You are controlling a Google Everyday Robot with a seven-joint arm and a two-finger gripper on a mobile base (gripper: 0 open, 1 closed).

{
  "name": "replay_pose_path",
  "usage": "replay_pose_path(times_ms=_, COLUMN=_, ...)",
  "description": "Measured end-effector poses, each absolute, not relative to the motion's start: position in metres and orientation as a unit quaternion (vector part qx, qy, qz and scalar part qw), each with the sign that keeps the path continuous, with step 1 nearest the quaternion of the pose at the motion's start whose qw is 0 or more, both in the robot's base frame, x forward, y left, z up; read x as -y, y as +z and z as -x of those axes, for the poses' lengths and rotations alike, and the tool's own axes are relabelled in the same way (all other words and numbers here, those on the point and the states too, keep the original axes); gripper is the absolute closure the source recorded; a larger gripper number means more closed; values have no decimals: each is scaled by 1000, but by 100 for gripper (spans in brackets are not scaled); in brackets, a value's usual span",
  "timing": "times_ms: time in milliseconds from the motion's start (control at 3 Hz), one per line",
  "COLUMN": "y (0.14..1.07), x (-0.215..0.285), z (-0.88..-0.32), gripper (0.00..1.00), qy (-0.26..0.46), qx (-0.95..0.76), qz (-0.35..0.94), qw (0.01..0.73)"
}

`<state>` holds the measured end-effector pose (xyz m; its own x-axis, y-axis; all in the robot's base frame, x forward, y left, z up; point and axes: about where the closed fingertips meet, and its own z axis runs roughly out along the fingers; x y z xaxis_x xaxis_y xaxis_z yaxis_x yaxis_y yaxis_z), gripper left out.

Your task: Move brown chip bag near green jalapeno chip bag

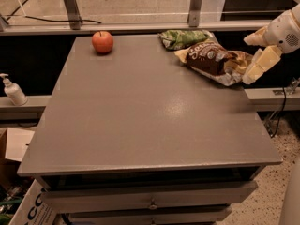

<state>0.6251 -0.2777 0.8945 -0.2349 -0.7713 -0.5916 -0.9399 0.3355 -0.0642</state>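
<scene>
The brown chip bag (208, 57) lies on its side at the table's far right, its pale yellow end pointing right. Its left end touches or nearly touches the green jalapeno chip bag (180, 38), which lies just behind it near the back edge. My gripper (247, 60) comes in from the right, at the brown bag's crinkled right end. Its pale fingers (262, 62) stand apart, one above and one below that end, and it looks open, not clamped on the bag.
A red apple (102, 41) sits at the back left of the grey table (150, 111). A soap bottle (13, 90) stands on the ledge to the left. A cardboard box (14, 144) is on the floor at left. Drawers (150, 203) are under the table's front.
</scene>
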Motion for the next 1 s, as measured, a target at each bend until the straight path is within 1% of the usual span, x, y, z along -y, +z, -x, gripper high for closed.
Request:
replay_pose_path(times_ms=333, y=911, x=294, z=-599, gripper=0, qy=151, qx=-771, qz=552, qw=280)
replay_pose_path(times_ms=667, y=916, x=311, z=-555, gripper=0, qy=154, qx=-777, qz=540, qw=285)
replay_pose_path(times_ms=1000, y=916, x=311, z=-556, gripper=0, qy=154, qx=-777, qz=540, qw=285)
